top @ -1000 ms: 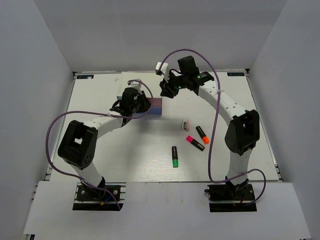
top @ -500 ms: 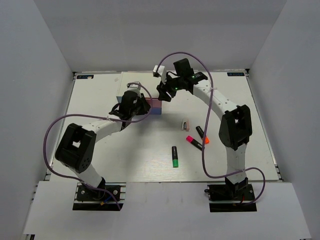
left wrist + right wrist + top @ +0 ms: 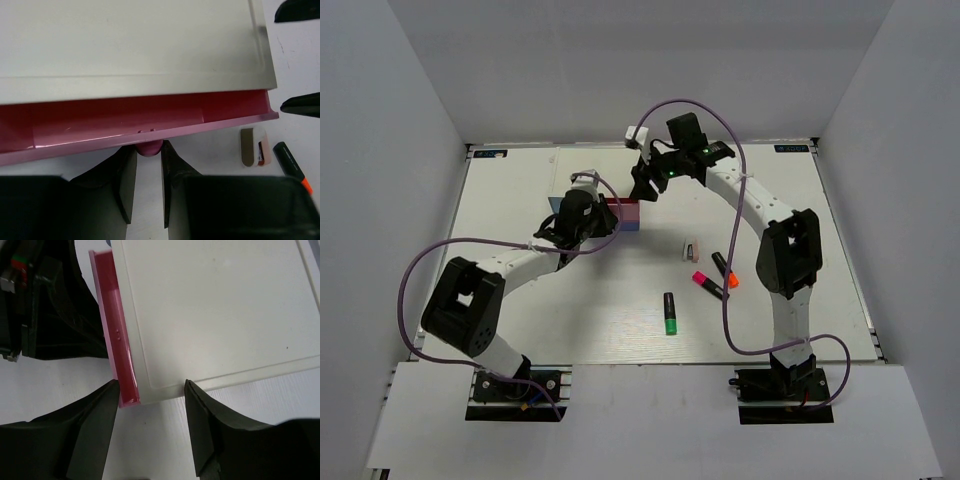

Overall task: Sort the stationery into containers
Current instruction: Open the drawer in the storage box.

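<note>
Nearest to the arm bases, the green-ended highlighter [image 3: 670,313] lies alone on the white table [image 3: 520,190]. Just beyond it and to the right, the pink-ended highlighter [image 3: 710,286] and the orange-ended highlighter [image 3: 725,269] lie close together. A small whitish-pink stapler [image 3: 691,250] sits just to their left. All four rest on the table, outside any drawer.

Farther on, at the far side of the table, we see the small white-topped box [image 3: 630,214]. The left gripper [image 3: 148,151] is clenched on the round knob [image 3: 149,148] of the pink-red drawer [image 3: 125,117]. That drawer stands partly out from under the white top. The part of the drawer's inside that we can see holds nothing.

At the box's right end, the right gripper [image 3: 151,390] reaches in from the right. Its jaws stand wide apart, astride the corner of the box where the drawer's end shows. One finger [image 3: 95,425] is beside the drawer's end and the other by the box's edge. We cannot tell whether they press on the box.
</note>
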{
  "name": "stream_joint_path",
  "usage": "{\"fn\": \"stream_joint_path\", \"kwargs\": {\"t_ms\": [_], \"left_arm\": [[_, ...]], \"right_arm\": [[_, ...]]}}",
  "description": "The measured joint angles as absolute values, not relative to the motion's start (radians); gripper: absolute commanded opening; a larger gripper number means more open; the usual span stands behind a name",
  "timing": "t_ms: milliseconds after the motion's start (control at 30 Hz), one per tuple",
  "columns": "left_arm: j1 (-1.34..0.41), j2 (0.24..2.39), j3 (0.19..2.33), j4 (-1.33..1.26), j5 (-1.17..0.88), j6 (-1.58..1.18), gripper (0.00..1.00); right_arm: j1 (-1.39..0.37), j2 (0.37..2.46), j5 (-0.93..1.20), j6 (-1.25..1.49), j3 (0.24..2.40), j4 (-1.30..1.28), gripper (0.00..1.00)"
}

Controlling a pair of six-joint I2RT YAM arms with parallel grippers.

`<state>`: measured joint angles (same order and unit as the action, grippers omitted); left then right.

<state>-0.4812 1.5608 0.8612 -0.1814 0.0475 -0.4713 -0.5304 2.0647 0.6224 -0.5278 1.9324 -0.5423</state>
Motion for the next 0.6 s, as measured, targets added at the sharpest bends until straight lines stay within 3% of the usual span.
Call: {"fn": "stream_joint_path", "kwargs": {"t_ms": [267, 600], "left_arm": [[-0.491, 1.544, 0.855, -0.161, 0.044, -0.472, 0.17], [-0.509, 1.430, 0.767, -0.115, 0.033, -0.486, 0.17]], "right_arm": [[-0.527, 2.041, 0.690, -0.527, 1.915, -0.483, 0.63], [-0.529, 2.041, 0.581, -0.496, 1.915, -0.424, 0.65]]}}
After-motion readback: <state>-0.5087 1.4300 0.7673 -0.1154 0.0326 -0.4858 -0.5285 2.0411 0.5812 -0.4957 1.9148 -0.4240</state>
